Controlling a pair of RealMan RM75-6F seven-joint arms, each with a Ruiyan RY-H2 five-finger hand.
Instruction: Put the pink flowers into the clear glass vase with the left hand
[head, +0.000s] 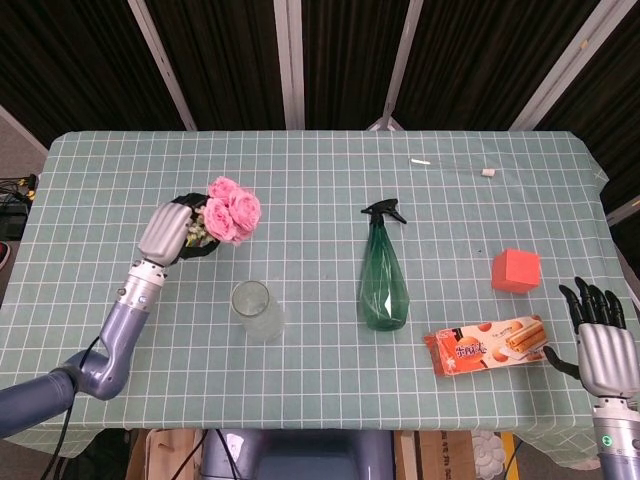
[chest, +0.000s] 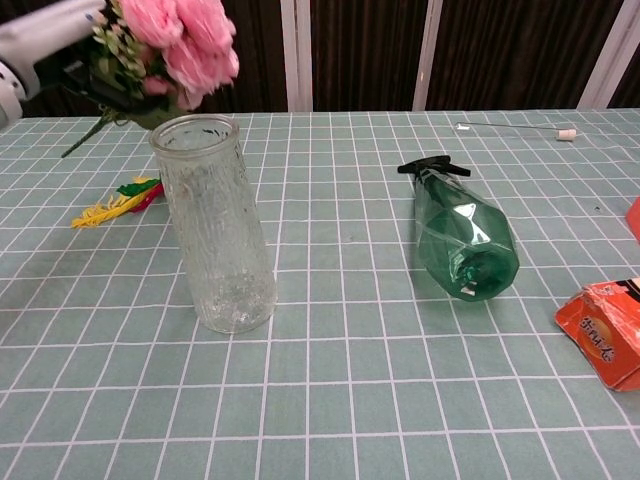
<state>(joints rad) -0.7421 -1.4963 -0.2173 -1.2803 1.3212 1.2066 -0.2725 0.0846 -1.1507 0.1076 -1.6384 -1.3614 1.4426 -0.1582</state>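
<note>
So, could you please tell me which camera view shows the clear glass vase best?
The chest view: the clear glass vase stands close, showing its full height and textured wall. The head view shows the vase small from above, mostly its rim.

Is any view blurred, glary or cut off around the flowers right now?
Head view: sharp, even light; pink flowers and left hand fully in frame. Chest view: flowers cut off by the top edge, glass vase leans from lens distortion.

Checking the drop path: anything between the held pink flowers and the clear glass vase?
Nothing. In the chest view the pink flowers in the left hand hang above the clear glass vase, with bare air over its mouth.
</note>
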